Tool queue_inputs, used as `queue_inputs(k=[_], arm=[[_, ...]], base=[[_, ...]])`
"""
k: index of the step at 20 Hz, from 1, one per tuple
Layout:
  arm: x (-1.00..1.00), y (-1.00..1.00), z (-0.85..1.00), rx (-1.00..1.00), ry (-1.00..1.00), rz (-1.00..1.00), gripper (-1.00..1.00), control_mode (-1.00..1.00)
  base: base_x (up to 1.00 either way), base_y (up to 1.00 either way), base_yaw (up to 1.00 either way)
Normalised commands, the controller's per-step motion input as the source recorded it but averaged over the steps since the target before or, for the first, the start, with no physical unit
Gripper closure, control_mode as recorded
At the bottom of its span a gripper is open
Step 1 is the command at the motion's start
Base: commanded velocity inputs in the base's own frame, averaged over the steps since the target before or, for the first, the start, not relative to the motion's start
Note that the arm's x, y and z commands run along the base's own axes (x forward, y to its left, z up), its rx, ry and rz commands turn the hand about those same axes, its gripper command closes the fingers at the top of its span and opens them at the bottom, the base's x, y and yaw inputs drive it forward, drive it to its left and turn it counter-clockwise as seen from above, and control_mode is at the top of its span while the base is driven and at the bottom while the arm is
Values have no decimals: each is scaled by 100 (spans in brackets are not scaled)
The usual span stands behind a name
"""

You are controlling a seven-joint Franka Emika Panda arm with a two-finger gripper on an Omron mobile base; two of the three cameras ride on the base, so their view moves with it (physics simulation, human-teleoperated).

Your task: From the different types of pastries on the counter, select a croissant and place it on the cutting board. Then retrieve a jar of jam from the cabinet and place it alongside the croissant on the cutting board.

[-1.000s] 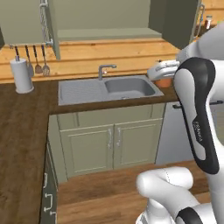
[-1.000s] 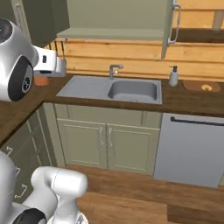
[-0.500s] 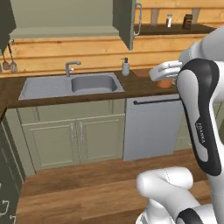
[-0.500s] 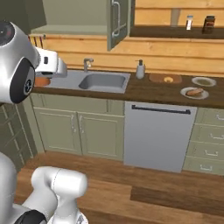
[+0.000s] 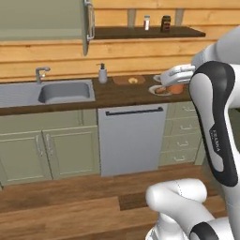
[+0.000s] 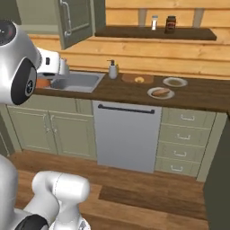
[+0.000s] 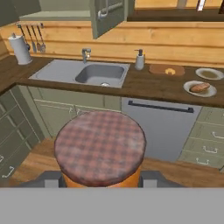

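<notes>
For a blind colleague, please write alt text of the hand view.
A jar of jam with a checked brownish lid sits between the jaws, close to the camera. Behind it, the counter holds a sink, a croissant on the cutting board, and two plates.

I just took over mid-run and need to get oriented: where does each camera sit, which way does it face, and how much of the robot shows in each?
Left base view: behind the arm, left side, facing the counter; arm at right, gripper holding the jar of jam.
Right base view: behind the arm, right side, facing the same counter; arm at left.
Hand view: on the hand, looking over the jar's checked lid to the sink.
Shared: all three show the cutting board with the croissant and the open cabinet.
</notes>
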Motion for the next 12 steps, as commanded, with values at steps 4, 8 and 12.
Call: queue_inputs(k=[4,8,12], arm=[[0,0,0,0,0,0,100,100],[0,0,0,0,0,0,100,100],[0,0,0,0,0,0,100,100]], base=[[18,-100,3],[99,-55,-6],[100,-5,-4]])
